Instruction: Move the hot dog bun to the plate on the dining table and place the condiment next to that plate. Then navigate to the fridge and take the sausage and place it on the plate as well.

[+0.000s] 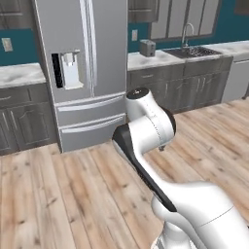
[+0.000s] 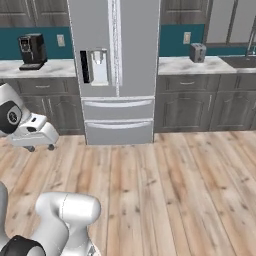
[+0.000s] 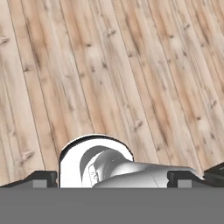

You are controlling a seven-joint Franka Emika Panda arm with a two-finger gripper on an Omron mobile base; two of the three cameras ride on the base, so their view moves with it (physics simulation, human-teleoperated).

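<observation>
Left base view: fridge (image 1: 80, 68) doors shut, floor (image 1: 58, 194) open.

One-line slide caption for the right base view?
Robot faces the closed fridge across wood floor, coffee machine and toaster on flanking counters.

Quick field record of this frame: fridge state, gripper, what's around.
fridge: doors and both bottom drawers shut, dispenser in left door
gripper: open, holding nothing, pointed at wood floor
arm: folded in front of the base, short of the fridge
counter left of fridge: coffee machine
counter right of fridge: toaster, sink further right
sausage: none visible, fridge closed
</observation>
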